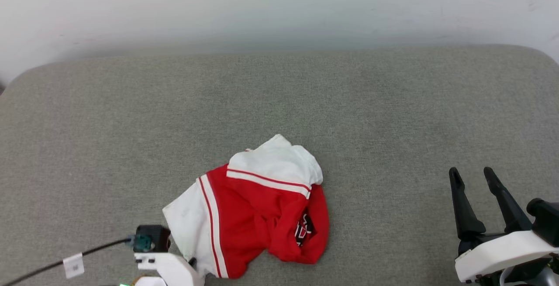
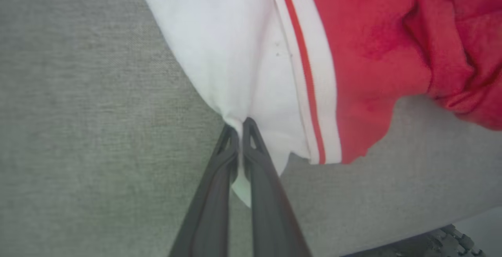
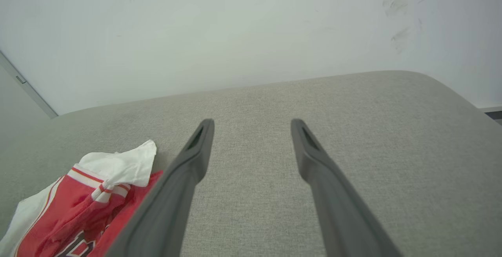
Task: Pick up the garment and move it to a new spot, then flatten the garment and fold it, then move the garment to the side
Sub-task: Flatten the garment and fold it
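The garment (image 1: 257, 207) is a red jersey with white sleeves and red-white striped trim, lying crumpled near the front middle of the grey padded surface; a bit of black print shows in a fold. My left gripper (image 2: 240, 125) is shut on the edge of a white sleeve of the garment (image 2: 235, 53), pinching the cloth between its fingertips. In the head view the left wrist (image 1: 170, 264) sits at the garment's lower left. My right gripper (image 1: 473, 173) stands open at the lower right, well apart from the garment (image 3: 78, 206), nothing between its fingers (image 3: 202, 147).
The grey fabric surface (image 1: 279, 102) stretches wide, with rounded corners at the back and a pale wall (image 1: 279, 6) behind it. A black cable with a white tag (image 1: 73, 265) runs to the left wrist.
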